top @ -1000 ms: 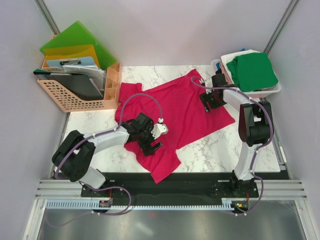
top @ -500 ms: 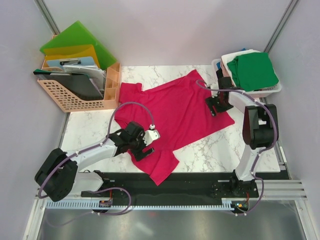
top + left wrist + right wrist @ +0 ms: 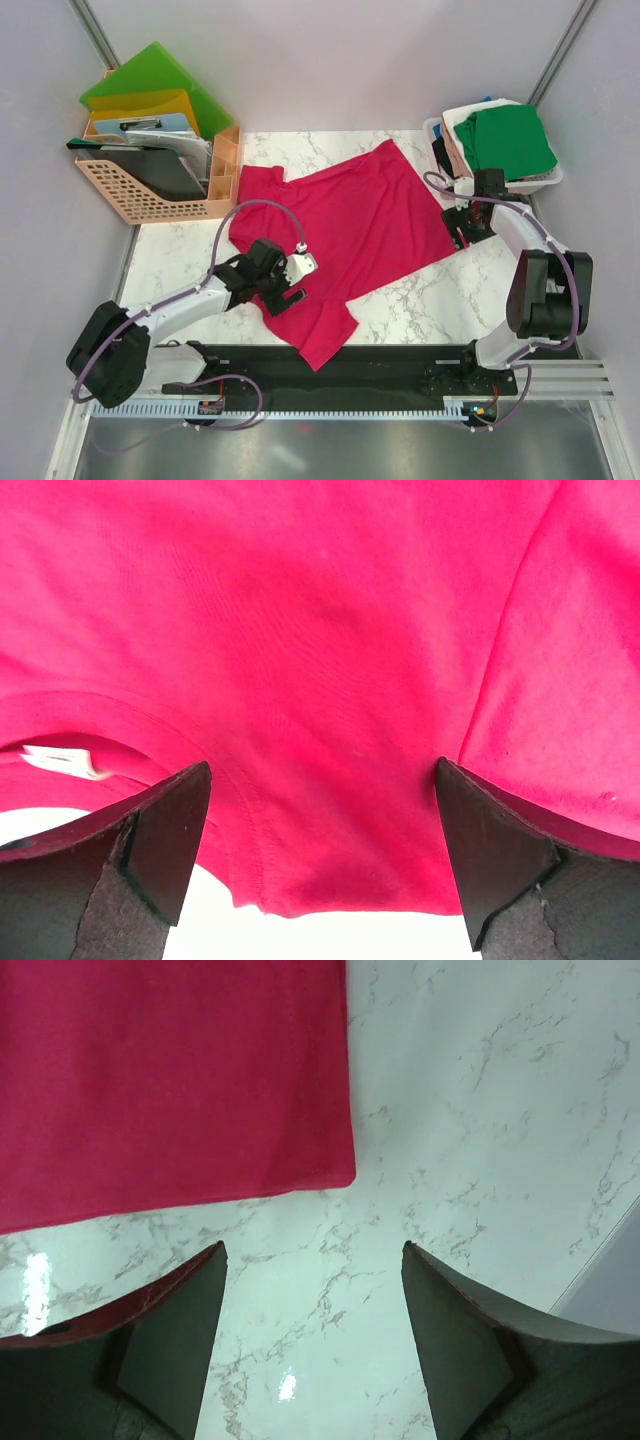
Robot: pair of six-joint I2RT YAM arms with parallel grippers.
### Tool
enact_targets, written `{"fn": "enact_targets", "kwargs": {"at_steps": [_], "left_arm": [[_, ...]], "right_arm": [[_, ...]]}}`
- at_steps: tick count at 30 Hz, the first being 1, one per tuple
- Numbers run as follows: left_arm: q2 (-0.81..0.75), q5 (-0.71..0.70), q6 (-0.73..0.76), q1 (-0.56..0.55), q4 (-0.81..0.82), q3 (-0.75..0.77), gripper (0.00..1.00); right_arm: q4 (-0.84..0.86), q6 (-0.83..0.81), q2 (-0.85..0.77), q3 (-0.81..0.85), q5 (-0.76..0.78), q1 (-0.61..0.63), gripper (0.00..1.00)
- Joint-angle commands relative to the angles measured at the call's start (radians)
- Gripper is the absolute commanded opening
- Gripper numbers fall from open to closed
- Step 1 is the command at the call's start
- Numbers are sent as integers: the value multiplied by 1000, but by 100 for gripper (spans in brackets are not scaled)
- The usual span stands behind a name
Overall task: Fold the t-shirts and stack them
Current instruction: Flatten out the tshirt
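While both arms sit low over marble table [image 3: 440, 295], crimson-pink t-shirt [image 3: 360, 215] lies spread across centre, mostly flat w/ a few soft wrinkles. Hem edge faces right, neck end faces left, one sleeve points far-left, other trails toward near edge. L gripper [image 3: 285, 298] sits on shirt's left-near part by the neckline. L wrist view: L gripper [image 3: 320, 770] has claw spread wide, nothing between fingers but the shirt [image 3: 330, 630] below; curved collar seam and white neck label [image 3: 60, 762] at left, cloth edge and bare white table just near side of it. Can't tell if tips press the cloth. R gripper [image 3: 462, 222] is at shirt's right hem corner. R wrist view: R gripper [image 3: 313, 1248] has claw fairly wide and holds nothing, both fingers over bare marble; shirt's [image 3: 170, 1080] corner lies just beyond the tips, off to left, apart from them. Far-right: white basket [image 3: 545, 182] holding more tees, green t-shirt [image 3: 510, 140] on top, white t-shirt [image 3: 468, 113] edge behind it, beige-pink and black layers showing at basket's left side. Far-left: peach organiser [image 3: 150, 205] w/ green folder [image 3: 160, 72] and yellow folder [image 3: 150, 102] standing in it, well apart from the shirt's body, near its far-left sleeve.
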Motion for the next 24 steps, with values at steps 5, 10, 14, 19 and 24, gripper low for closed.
{"fn": "enact_targets", "kwargs": {"at_steps": [5, 10, 14, 19, 24], "left_arm": [[-25, -33, -27, 4, 38, 54, 100], [-16, -35, -24, 4, 46, 44, 100], [-3, -49, -16, 4, 64, 57, 100], [19, -88, 1, 4, 84, 46, 100], [-9, -80, -7, 4, 86, 24, 100]], "right_arm": [[0, -13, -131, -10, -89, 22, 78], [19, 4, -83, 6, -127, 28, 77], [31, 38, 7, 45, -161, 39, 75], [65, 62, 99, 81, -153, 40, 75], [82, 56, 127, 83, -112, 34, 75]]}}
